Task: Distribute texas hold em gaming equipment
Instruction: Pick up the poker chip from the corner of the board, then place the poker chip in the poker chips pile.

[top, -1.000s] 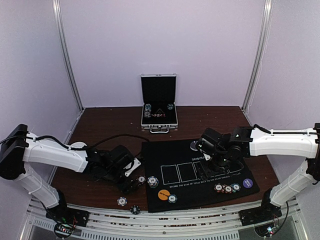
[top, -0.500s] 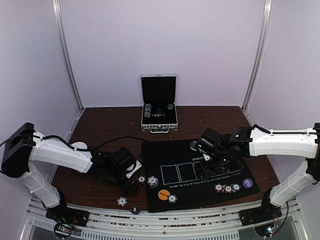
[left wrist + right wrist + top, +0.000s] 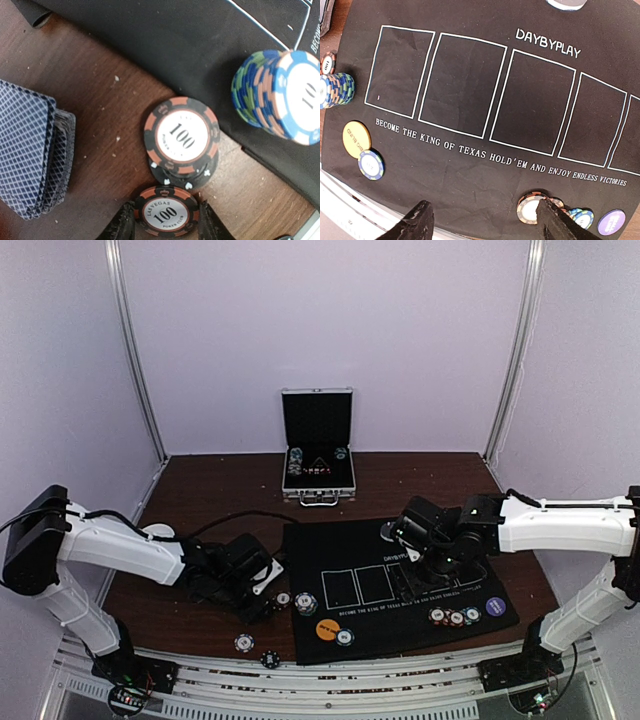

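Brown table (image 3: pixel 200 480), black mat (image 3: pixel 330 550): left tool (image 3: pixel 164 227) clamps a poker chip (image 3: pixel 162 214), right tool (image 3: pixel 484 220) apart.

The left arm (image 3: pixel 120 550) has stretched further out from its base, its white forearm shifted slightly to the right over the table (image 3: pixel 200 490). It has carried the left gripper (image 3: pixel 166 226) a little nearer to the left edge of the black mat (image 3: pixel 340 550). The jaws, wide apart a second ago, have drawn in, and their fingers (image 3: pixel 122 227) now press on both sides of a black-and-orange chip (image 3: pixel 166 214) lying flat on the wood.
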Available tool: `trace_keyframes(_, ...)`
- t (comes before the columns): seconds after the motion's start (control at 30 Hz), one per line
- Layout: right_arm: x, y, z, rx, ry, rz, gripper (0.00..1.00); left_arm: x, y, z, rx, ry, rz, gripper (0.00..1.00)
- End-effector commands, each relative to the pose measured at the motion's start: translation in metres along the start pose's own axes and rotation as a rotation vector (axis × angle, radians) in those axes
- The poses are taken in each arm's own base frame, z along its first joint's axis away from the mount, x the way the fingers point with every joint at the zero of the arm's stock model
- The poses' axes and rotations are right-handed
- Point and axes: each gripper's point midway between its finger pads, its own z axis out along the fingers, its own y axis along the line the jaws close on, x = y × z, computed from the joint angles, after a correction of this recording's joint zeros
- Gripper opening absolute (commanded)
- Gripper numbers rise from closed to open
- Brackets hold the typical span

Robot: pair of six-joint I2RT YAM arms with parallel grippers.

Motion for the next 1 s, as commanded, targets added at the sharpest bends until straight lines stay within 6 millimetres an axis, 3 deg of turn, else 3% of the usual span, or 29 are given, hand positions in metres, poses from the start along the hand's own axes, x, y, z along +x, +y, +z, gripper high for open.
trace_keyframes(0.0,0.003,-0.005,0.003,0.02,0.016,-0.004,0.72,0.001,-0.002,-0.013,0.013,0.014,-0.004,0.31)
trace_keyframes(0.23,0.003,-0.005,0.003,0.022,0.016,-0.004,0.72,-0.025,0.001,-0.039,-0.011,-0.057,0.006,0.31)
trace_keyframes(0.37,0.002,-0.005,0.003,0.022,0.013,-0.004,0.73,-0.048,-0.004,-0.044,0.001,-0.127,0.035,0.31)
trace_keyframes(0.53,0.002,-0.005,0.001,0.021,0.012,-0.006,0.72,-0.068,-0.006,-0.03,-0.006,-0.13,0.065,0.31)
trace_keyframes(0.73,0.004,-0.008,-0.002,0.024,0.005,0.002,0.73,-0.066,-0.008,-0.005,0.012,-0.069,0.093,0.31)
trace_keyframes(0.87,0.005,-0.008,-0.002,0.022,0.006,0.004,0.72,-0.063,-0.01,0.001,0.027,-0.047,0.095,0.33)
trace_keyframes(0.97,0.005,-0.008,-0.002,0.021,0.008,0.001,0.72,-0.065,-0.011,0.001,0.033,-0.05,0.095,0.41)
